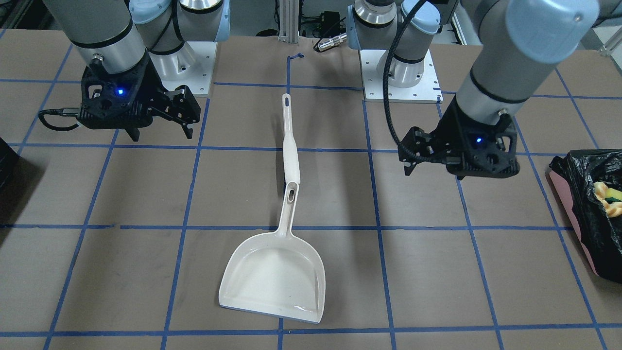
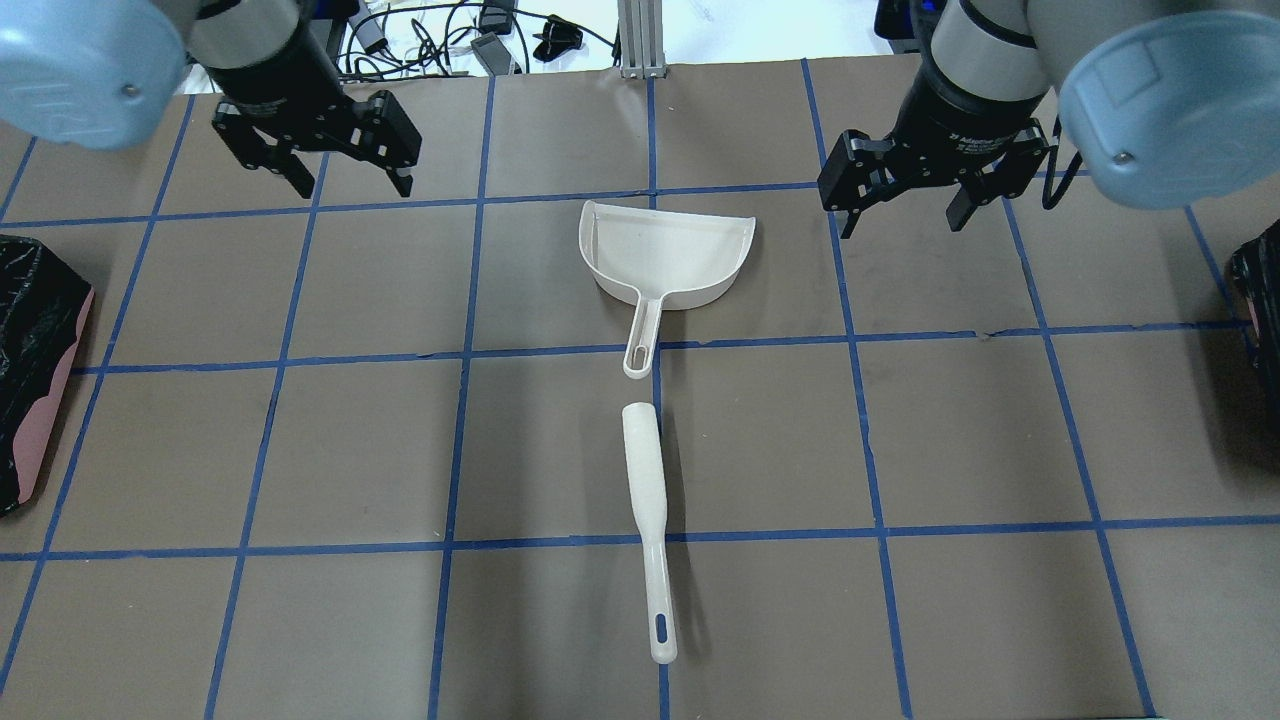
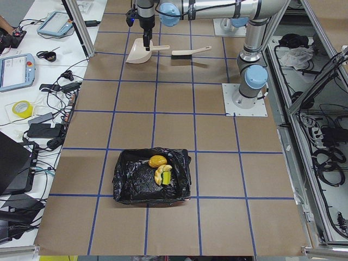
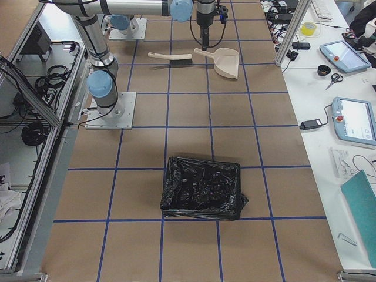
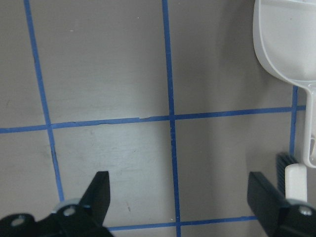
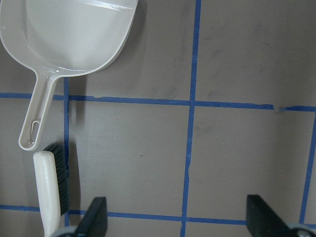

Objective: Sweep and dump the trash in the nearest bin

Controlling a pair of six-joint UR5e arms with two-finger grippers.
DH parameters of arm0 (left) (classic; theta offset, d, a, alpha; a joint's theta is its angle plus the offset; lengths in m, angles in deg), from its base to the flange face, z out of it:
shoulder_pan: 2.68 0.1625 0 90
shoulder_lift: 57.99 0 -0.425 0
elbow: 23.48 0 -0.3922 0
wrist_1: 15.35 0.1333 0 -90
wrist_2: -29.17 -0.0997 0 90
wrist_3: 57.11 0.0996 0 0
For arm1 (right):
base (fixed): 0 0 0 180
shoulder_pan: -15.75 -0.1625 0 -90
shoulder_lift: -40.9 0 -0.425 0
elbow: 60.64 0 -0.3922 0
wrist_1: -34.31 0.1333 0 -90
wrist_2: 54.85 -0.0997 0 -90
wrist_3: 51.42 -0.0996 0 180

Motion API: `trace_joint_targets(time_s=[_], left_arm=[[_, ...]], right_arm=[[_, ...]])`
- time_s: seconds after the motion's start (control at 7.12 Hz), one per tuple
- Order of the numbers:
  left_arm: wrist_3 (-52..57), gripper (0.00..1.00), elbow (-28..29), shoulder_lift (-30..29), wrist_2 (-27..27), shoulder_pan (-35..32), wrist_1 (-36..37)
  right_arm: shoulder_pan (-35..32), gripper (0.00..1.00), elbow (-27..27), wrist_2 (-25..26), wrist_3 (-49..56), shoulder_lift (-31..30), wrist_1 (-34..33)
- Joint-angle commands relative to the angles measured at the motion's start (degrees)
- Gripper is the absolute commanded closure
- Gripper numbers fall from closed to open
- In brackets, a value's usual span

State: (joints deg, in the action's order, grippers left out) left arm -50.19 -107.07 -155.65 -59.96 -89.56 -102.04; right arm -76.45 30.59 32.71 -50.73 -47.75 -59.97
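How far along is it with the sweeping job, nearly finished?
It looks essentially finished. The three trash pieces lie inside the black-lined bin. Nothing is in hand: the left end effector and right end effector hang open and empty, with the dustpan and brush lying flat between them. Nothing visible is left to do.

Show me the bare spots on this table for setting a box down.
Bare: the squares between the brush and the bin, and between the brush and the black box. Crowded: the centre line, where dustpan and brush lie end to end. The left claw and right claw hang open over the far row, flanking the dustpan.
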Motion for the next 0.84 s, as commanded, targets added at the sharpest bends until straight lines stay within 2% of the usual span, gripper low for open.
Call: trace_joint_targets(time_s=[0.0, 0.14, 0.7], left_arm=[[1.2, 0.00, -2.2, 5.4, -1.3, 1.2, -1.9], [0.6, 0.00, -3.1, 7.0, -1.7, 1.1, -2.8], [0.7, 0.00, -4.8, 7.0, -1.6, 1.4, -2.1]], right_arm=[[0.0, 0.00, 0.0, 0.0, 0.0, -0.1, 0.1], [0.0, 0.00, 0.0, -0.1, 0.0, -0.1, 0.1], [-0.1, 0.00, 0.0, 0.1, -0.1, -0.2, 0.2]])
